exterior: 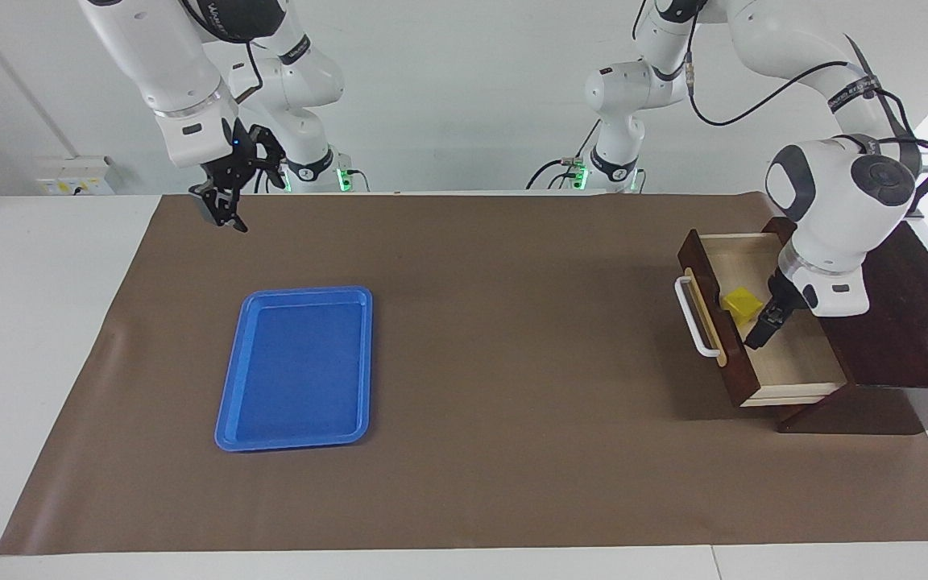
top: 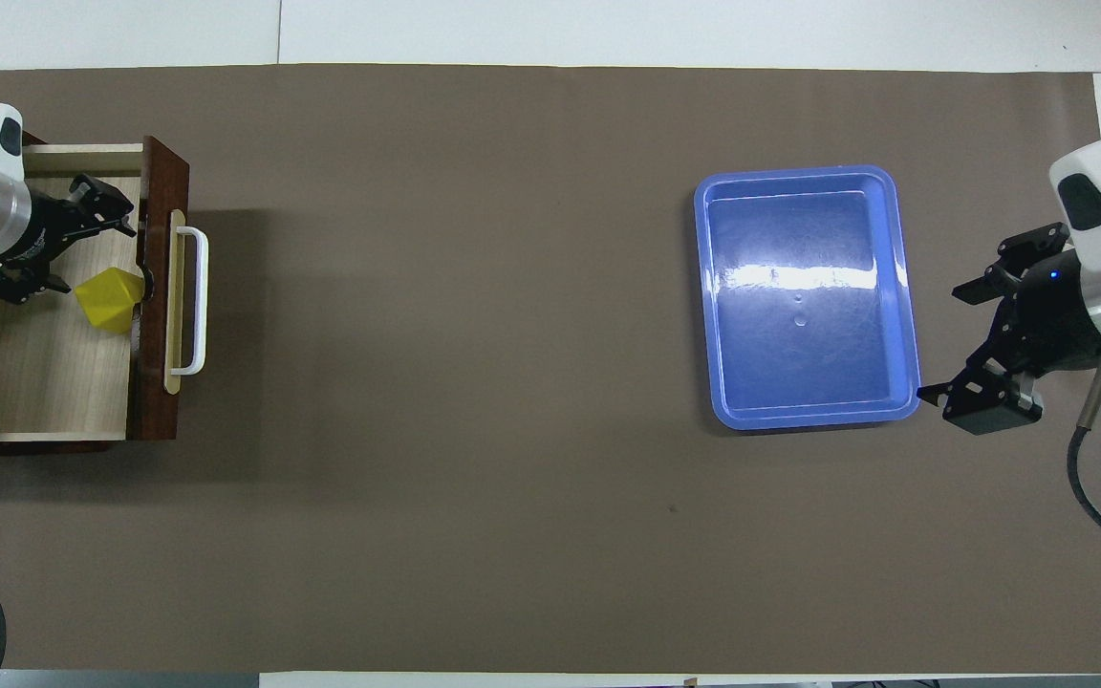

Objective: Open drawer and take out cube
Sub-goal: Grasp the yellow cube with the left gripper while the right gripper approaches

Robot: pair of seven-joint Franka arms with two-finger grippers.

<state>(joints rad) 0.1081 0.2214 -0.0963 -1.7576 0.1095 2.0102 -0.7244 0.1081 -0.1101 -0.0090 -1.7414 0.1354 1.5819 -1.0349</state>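
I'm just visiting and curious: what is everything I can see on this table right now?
drawer: one, dark brown with pale inside, pulled open at the left arm's end of the table.
cube: one, yellow, in the drawer just inside its front.
tray: one, blue, on the mat toward the right arm's end.
mat: one, brown, covering the table.
left claw: one, black, open, down in the drawer beside the cube.
right claw: one, black, open, raised over the mat's edge.

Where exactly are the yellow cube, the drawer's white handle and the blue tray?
cube [top: 109,298]: overhead view, on its yellow top face.
handle [top: 201,301]: overhead view, middle of the white bar.
tray [exterior: 225,411]: facing view, on its raised blue rim.
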